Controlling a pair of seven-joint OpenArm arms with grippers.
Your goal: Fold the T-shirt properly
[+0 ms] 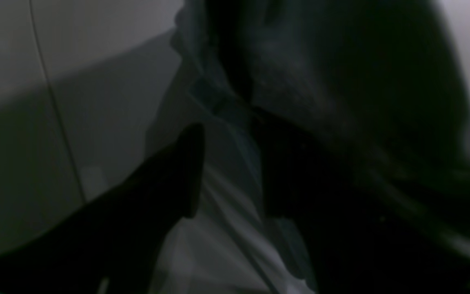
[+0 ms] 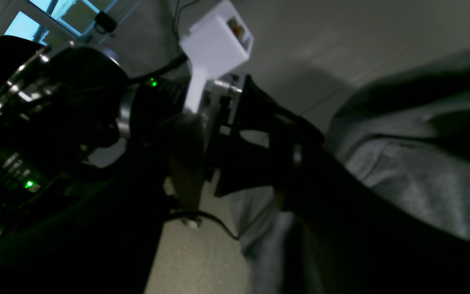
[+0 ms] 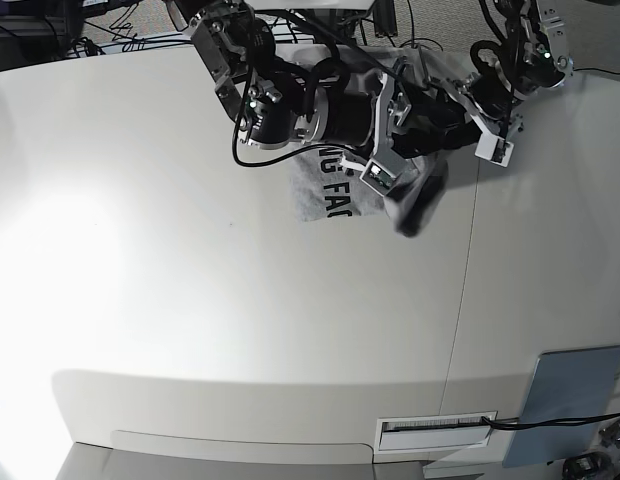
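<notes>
The grey T-shirt (image 3: pixel 330 190) lies bunched at the back middle of the white table (image 3: pixel 190 280), black lettering up. One fold (image 3: pixel 420 208) hangs off its right side. My left gripper (image 3: pixel 456 104) reaches in from the right. In the left wrist view its dark fingers (image 1: pixel 190 171) stand close together with a strip of the T-shirt (image 1: pixel 227 212) between them. My right gripper (image 3: pixel 440 130) reaches across the shirt from the left. In the right wrist view its dark fingers stand apart, with grey cloth (image 2: pixel 402 183) beyond them. The two grippers are close together at the shirt's right edge.
The left arm's motors (image 2: pixel 55 122) and white camera housing (image 2: pixel 214 45) fill the right wrist view. A table seam (image 3: pixel 465 290) runs front to back. A grey-blue panel (image 3: pixel 570 405) and a label slot (image 3: pixel 435 430) sit at the front right. Cables (image 3: pixel 110 20) lie behind the table.
</notes>
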